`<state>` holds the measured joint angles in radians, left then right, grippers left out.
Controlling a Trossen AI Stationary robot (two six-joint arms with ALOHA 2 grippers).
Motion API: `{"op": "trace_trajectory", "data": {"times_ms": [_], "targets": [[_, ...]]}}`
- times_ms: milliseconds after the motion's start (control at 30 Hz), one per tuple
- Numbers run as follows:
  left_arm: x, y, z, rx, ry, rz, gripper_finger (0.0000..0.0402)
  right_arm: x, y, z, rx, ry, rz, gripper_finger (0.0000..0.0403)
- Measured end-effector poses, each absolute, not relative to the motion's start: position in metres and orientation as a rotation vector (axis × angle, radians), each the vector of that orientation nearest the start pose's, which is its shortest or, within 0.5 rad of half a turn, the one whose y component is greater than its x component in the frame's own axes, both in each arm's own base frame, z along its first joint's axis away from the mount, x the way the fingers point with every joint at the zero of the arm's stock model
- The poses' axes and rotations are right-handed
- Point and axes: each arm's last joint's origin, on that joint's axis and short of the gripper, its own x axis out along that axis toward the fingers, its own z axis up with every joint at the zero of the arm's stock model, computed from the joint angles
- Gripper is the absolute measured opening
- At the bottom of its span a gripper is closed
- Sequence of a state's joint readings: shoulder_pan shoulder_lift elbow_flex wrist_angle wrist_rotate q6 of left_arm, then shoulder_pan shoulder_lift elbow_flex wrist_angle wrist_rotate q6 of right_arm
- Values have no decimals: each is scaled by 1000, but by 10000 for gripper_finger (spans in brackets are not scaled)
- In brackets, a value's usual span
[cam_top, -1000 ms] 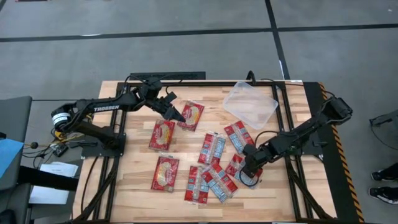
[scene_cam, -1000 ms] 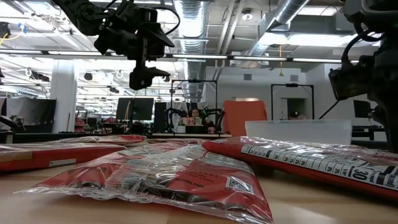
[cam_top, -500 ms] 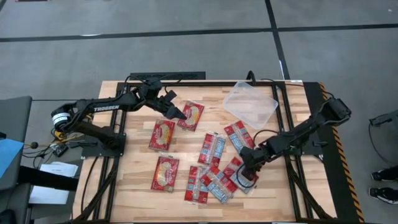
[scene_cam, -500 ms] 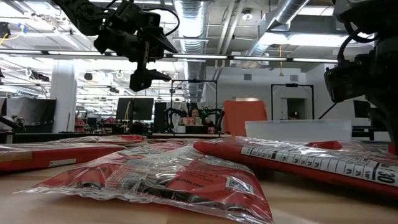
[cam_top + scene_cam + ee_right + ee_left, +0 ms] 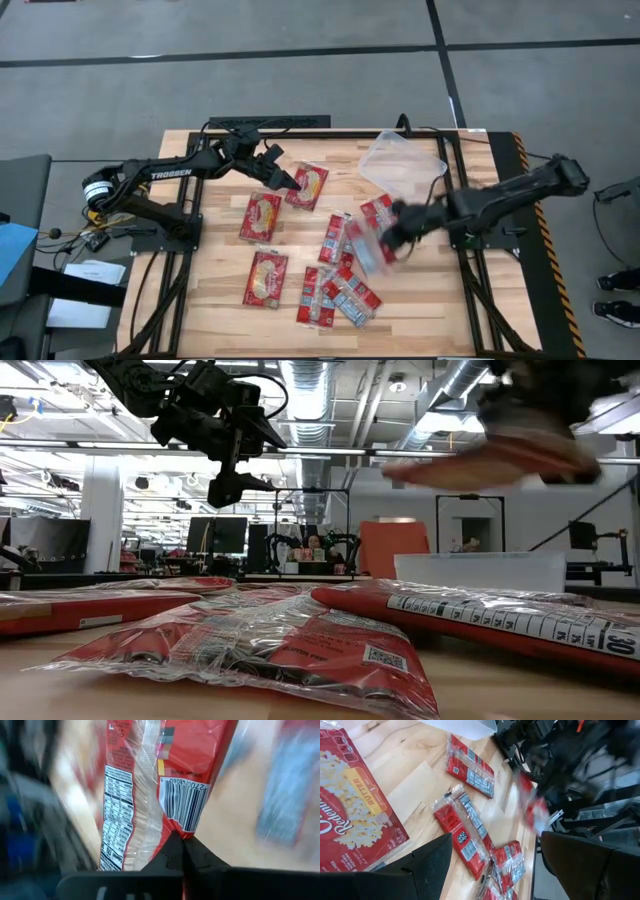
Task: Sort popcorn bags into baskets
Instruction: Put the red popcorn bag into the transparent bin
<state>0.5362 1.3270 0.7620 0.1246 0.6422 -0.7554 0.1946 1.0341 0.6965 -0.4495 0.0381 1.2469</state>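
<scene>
Several red popcorn bags lie flat on the wooden table (image 5: 210, 290). Some have a yellow oval (image 5: 262, 217), others have blue-white panels (image 5: 340, 238). The clear basket (image 5: 402, 168) stands at the far right. My right gripper (image 5: 396, 226) hangs above the right-hand bags, shut on one blurred bag (image 5: 365, 248), which also shows in the low view (image 5: 480, 463). My left gripper (image 5: 284, 179) stands open in the air over a yellow-oval bag (image 5: 308, 186) and touches nothing. My right gripper pinches the bag between its two shut fingers at an edge next to the barcode (image 5: 181, 829). The fingers slant downward. The bag is lifted clear of the table and reaches out past the fingertips (image 5: 172, 851).
Black frame rails (image 5: 455, 200) run along the table's left and right sides. The left arm's body (image 5: 170, 175) reaches in from the far left. Bare wood lies along the near edge and at the far middle. Beyond the table is a workshop room.
My right gripper has risen from the near-right group of bags, gone toward the far edge and turned. A bag that lay under it has come up with it, clear of the table. The picture is blurred by fast motion.
</scene>
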Motion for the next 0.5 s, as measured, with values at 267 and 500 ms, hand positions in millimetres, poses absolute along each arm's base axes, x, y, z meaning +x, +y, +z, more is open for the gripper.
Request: {"op": "trace_trajectory", "data": {"times_ms": [267,500], "targets": [[247,127,240,-1000,395,45,293,172,-23,296,1042,337,-913,4],[247,128,240,-985,388,68,293,138,-37,287,1105,328,-1372,10]]}}
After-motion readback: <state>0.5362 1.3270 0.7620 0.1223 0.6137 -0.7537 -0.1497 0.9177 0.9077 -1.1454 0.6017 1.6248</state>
